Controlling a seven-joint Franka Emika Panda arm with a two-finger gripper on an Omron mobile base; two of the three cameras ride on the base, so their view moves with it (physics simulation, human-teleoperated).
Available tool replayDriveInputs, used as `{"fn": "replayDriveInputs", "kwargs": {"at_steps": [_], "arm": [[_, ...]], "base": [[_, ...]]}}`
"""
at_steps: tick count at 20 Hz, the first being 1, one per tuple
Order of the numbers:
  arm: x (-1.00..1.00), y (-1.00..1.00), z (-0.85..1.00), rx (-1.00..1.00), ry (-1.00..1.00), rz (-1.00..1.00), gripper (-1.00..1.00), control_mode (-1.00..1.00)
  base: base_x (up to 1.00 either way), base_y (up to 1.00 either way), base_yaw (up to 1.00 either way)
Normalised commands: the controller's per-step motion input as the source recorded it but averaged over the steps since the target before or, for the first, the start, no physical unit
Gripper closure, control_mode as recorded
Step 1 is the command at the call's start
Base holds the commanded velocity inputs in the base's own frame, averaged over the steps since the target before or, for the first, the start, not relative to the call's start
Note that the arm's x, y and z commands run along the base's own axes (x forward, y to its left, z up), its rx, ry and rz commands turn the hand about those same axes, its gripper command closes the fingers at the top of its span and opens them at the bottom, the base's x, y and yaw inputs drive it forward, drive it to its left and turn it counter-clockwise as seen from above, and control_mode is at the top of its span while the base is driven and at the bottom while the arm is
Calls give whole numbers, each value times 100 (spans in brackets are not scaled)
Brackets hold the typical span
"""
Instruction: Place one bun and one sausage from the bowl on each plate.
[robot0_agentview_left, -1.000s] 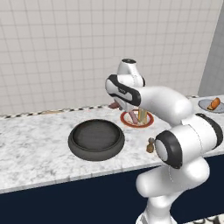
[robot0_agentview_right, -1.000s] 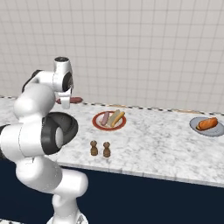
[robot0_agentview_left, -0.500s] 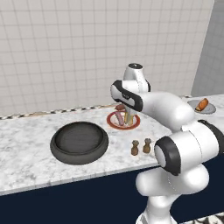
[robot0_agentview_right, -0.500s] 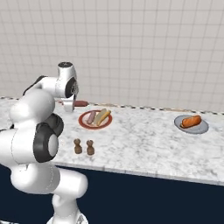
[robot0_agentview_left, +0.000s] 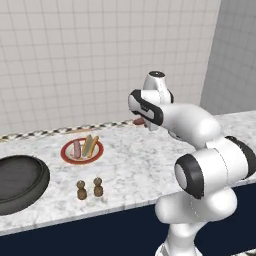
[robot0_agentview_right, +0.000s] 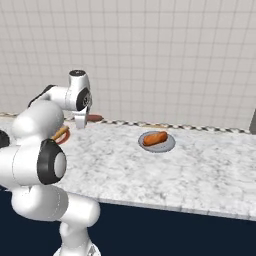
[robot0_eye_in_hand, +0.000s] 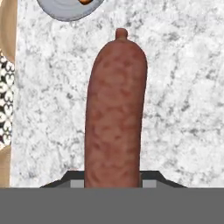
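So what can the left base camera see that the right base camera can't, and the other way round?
The left base view alone has the dark bowl, the whole red-rimmed plate with its bun and sausage, and two small brown shakers. The right base view alone has the grey-blue plate carrying a bun. Both share the marble counter, the tiled wall, the white arm, and the sausage held in its jaws above the counter.
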Motion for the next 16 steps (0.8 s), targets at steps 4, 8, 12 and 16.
{"fn": "replayDriveInputs", "kwargs": {"at_steps": [4, 8, 12, 16], "arm": [[0, 0, 0, 0, 0, 0, 100, 100], [4, -15, 0, 0, -1, 0, 100, -100], [11, -46, -7, 0, -1, 2, 100, -100], [51, -22, -66, 0, 2, 25, 100, -100]], "base": [[26, -100, 0], [11, -65, 0], [0, 0, 0], [0, 0, 0]]}}
